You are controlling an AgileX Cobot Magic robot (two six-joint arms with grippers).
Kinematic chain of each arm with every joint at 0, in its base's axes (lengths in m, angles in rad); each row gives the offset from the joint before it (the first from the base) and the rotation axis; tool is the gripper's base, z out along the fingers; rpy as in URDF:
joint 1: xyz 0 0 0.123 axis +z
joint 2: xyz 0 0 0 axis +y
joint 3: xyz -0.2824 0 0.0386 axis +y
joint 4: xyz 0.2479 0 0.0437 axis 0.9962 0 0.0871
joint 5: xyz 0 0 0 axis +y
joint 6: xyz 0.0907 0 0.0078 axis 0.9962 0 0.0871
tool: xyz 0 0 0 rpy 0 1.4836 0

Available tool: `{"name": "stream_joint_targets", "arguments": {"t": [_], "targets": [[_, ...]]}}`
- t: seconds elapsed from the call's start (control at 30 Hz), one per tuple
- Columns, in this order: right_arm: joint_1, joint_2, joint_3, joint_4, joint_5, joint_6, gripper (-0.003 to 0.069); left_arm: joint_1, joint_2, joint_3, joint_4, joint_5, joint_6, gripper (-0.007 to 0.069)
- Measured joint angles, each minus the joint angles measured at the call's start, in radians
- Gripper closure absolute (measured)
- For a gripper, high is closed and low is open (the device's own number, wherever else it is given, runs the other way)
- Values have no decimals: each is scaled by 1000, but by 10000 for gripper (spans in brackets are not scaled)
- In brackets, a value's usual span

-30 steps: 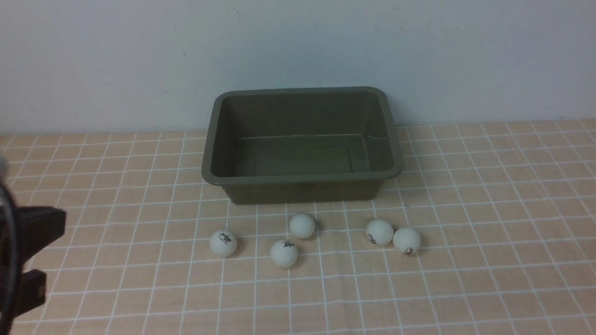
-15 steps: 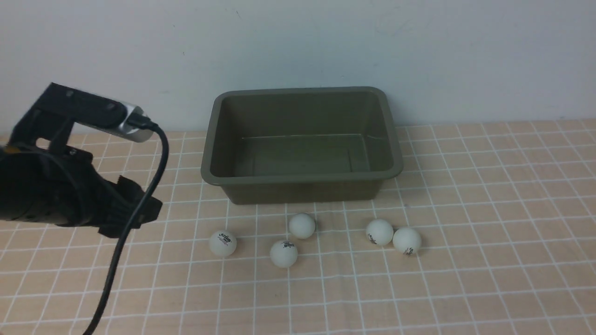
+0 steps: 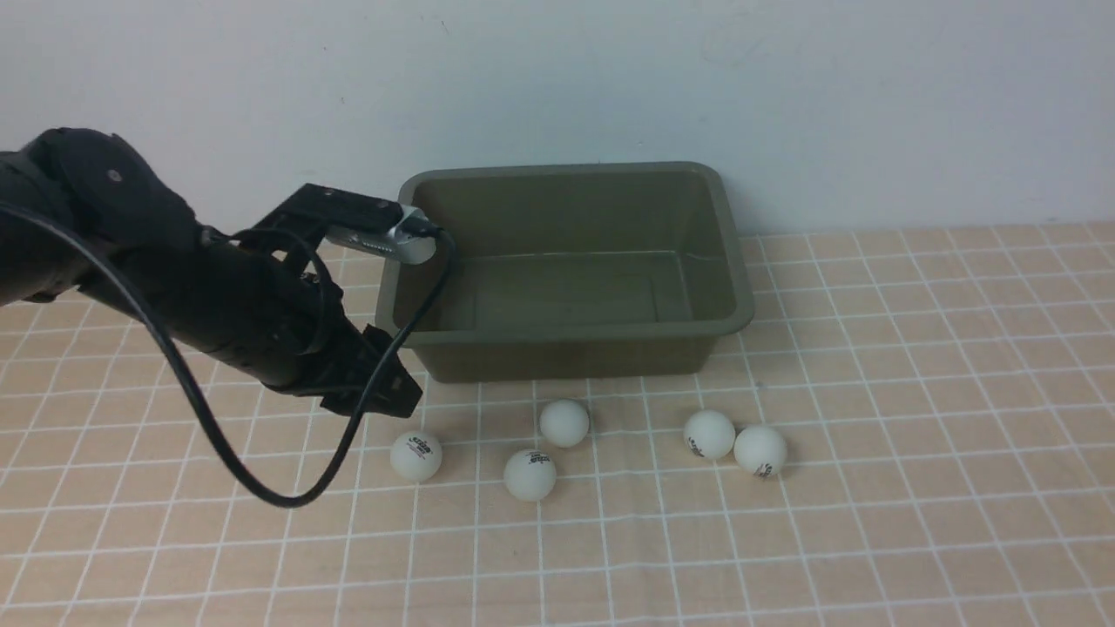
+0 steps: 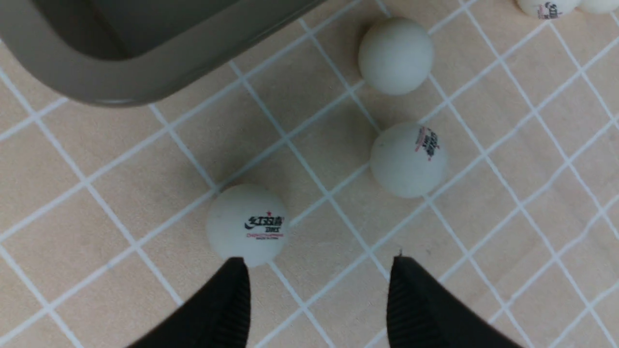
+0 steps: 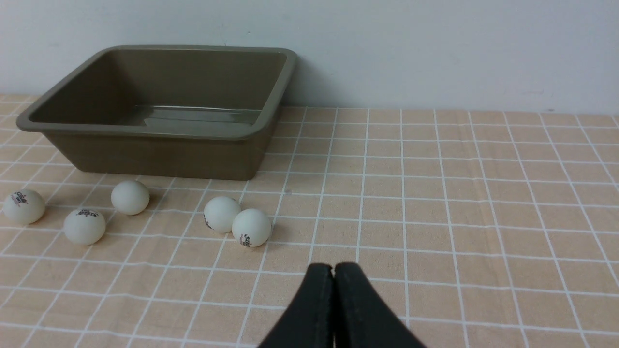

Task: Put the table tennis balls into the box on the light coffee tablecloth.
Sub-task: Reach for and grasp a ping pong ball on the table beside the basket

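Note:
Several white table tennis balls lie on the light coffee tablecloth [image 3: 871, 488] in front of the olive-green box [image 3: 566, 333], which holds nothing. The leftmost ball [image 3: 415, 456] carries a dark logo. Others lie at the middle [image 3: 530, 475] and the right [image 3: 760, 450]. My left gripper [image 3: 388, 399] hangs just above and left of the leftmost ball. In the left wrist view the left gripper [image 4: 316, 263] is open and empty, one fingertip [image 4: 237, 285] close beside that ball [image 4: 247, 224]. My right gripper [image 5: 333, 267] is shut, empty, and high over the cloth, apart from the balls [image 5: 251, 227].
A pale wall stands right behind the box [image 5: 159, 130]. The left arm's black cable [image 3: 261, 488] loops down over the cloth left of the balls. A fold line crosses the cloth near the front.
My left arm has swung in from the left edge to the box's near left corner, over the leftmost ball, and its jaws have opened. The balls have not moved.

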Motion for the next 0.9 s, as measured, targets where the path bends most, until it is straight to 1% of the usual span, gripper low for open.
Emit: {"name": "stream_joint_targets", "arguments": {"t": [0.13,0.23,0.33,0.43,0.57,0.9], "targets": [[0,0,0,3,0,0,673,-4,50,-14,20,-9,-25,302],[0,0,0,3,1,0,673,-21,77,-18,28,-41,-21,293],[0,0,0,3,1,0,673,-57,124,-19,53,-110,-12,291],[0,0,0,3,1,0,673,-72,155,-19,66,-136,-28,291],[0,0,0,3,1,0,673,-73,187,-19,68,-150,-48,291],[0,0,0,20,1,0,673,-84,259,-20,94,-213,-33,300]]}}
